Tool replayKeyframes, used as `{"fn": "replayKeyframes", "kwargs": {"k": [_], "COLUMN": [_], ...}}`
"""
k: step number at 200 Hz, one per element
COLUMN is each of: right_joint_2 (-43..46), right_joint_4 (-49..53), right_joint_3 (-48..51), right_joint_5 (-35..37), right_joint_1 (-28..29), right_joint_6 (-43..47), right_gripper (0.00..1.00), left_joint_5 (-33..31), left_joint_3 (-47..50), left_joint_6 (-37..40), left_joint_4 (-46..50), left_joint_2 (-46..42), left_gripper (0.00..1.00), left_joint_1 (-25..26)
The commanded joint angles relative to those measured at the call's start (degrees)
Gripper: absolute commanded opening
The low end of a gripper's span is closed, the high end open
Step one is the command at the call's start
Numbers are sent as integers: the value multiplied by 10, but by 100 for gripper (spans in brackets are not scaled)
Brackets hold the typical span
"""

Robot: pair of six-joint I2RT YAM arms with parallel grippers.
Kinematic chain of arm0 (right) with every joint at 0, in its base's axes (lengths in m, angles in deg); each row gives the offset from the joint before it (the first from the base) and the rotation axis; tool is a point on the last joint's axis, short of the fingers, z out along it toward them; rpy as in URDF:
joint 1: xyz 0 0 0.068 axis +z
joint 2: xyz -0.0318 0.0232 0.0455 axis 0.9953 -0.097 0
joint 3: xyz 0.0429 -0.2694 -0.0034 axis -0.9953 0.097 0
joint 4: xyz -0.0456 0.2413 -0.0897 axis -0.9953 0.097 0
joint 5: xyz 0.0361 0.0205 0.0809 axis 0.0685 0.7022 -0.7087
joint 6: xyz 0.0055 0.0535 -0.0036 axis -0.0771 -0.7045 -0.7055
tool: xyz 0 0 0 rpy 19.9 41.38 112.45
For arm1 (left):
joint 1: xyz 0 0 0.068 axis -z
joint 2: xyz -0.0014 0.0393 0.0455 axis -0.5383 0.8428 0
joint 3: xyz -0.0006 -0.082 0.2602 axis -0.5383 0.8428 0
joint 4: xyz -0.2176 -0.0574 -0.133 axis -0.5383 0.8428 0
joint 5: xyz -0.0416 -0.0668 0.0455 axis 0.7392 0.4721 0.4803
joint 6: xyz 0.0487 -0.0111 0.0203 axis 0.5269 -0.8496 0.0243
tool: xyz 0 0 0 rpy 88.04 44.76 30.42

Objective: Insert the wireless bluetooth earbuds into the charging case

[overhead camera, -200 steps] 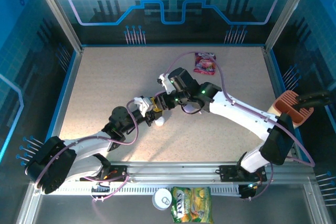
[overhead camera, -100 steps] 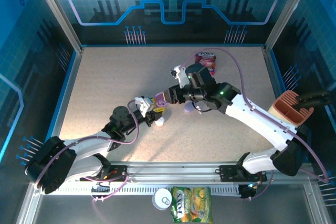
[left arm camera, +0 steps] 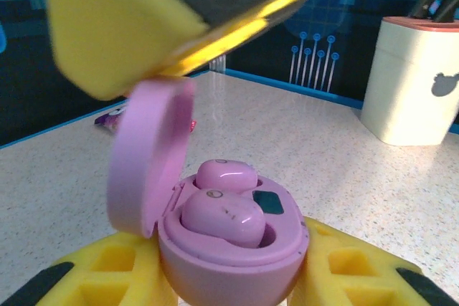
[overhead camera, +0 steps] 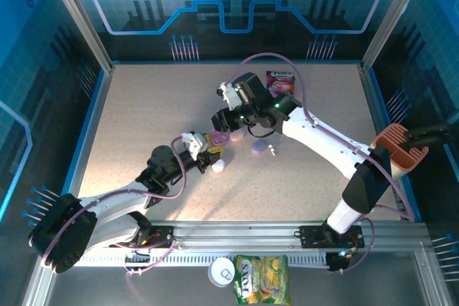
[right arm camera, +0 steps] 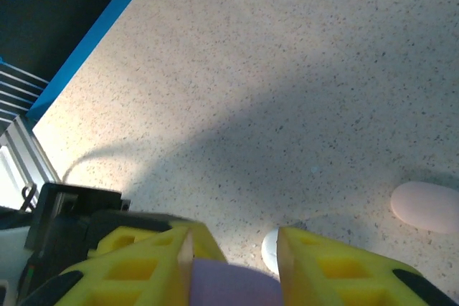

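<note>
Left wrist: left gripper (left arm camera: pixel 231 281) clamps open case (left arm camera: pixel 215 257) holding 2 earbuds (left arm camera: pixel 222 214); right gripper (right arm camera: pixel 234 250) pinches its lid (left arm camera: pixel 147 155).

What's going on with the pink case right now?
The left hand grips the open pink charging case, with two pink earbuds seated in its wells. The right hand is above it, fingers either side of the raised lid; whether it is squeezing is unclear. A purple case and white case lie nearby.
</note>
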Motion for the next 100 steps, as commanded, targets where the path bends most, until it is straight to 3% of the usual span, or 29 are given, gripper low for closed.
{"fn": "replayKeyframes", "kwargs": {"k": [1,22,49,74,100], "right_joint_2": [27,53,106,152,173], "right_joint_4": [13,4,-68,-168,-281], "right_joint_3": [25,52,118,201,275], "right_joint_5": [-20,-19,-52,-121,-200], "right_joint_1": [-4,-7,-30,-54,-71], "right_joint_6": [7,-7,-75,-164,-262], "right_gripper": [35,37,50,67,71], "left_joint_5": [-57,-59,-41,-18,7], "left_joint_3": [-14,-19,-21,-23,-23], "left_joint_6": [-41,-54,-62,-75,-92], "left_joint_4": [-3,-9,-35,-60,-95], "left_joint_2": [-12,-9,-3,1,9], "left_gripper": [26,26,27,28,29], "left_joint_1": [3,4,3,3,3]}}
